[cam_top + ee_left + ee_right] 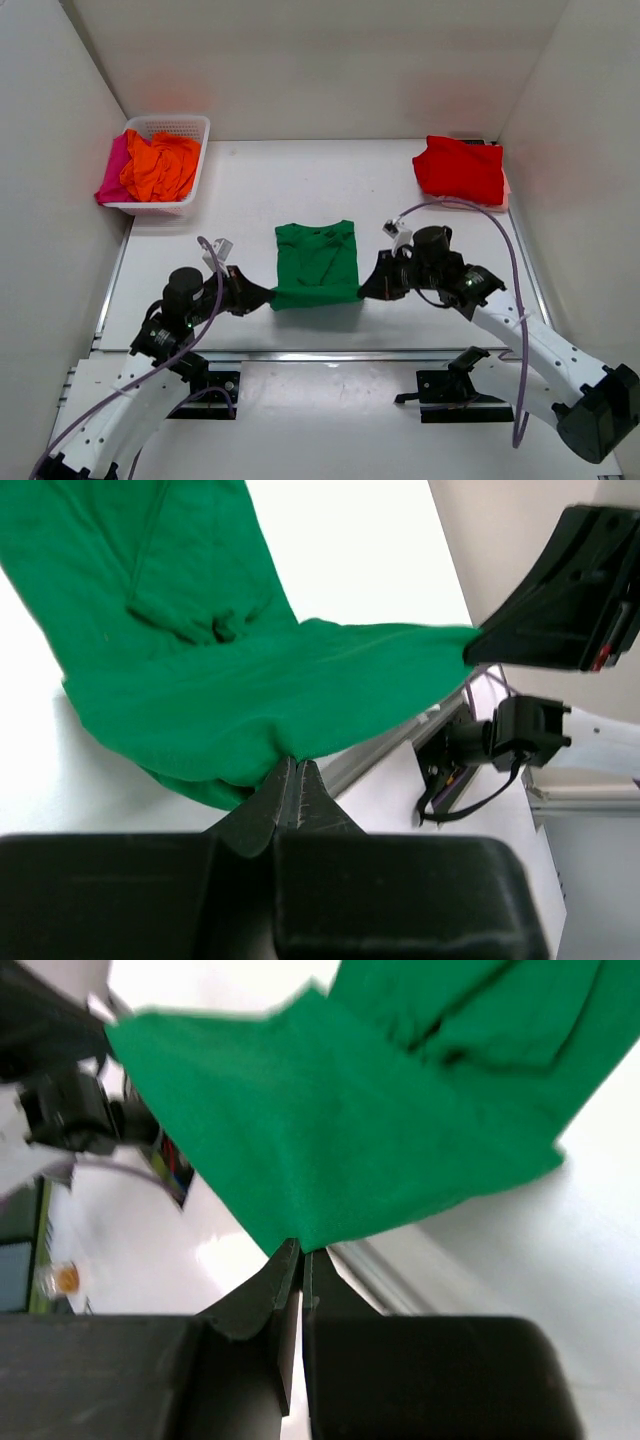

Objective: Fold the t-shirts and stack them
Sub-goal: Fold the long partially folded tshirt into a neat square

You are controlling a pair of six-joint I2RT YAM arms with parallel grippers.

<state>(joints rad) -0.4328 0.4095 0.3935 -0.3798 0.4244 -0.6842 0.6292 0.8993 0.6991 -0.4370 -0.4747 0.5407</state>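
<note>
A bright green t-shirt (316, 262) lies partly folded in the middle of the table. My left gripper (272, 297) is shut on its near left corner, seen pinched in the left wrist view (292, 762). My right gripper (362, 291) is shut on its near right corner, seen in the right wrist view (300, 1248). The near edge is stretched between the two grippers and lifted a little off the table. A folded red t-shirt (460, 169) lies at the back right. An orange t-shirt (160, 165) and a magenta-pink t-shirt (112, 172) sit in the basket.
A white lattice basket (190, 128) stands at the back left against the wall. White walls close in the table on the left, back and right. A metal rail (330, 352) runs along the table's near edge.
</note>
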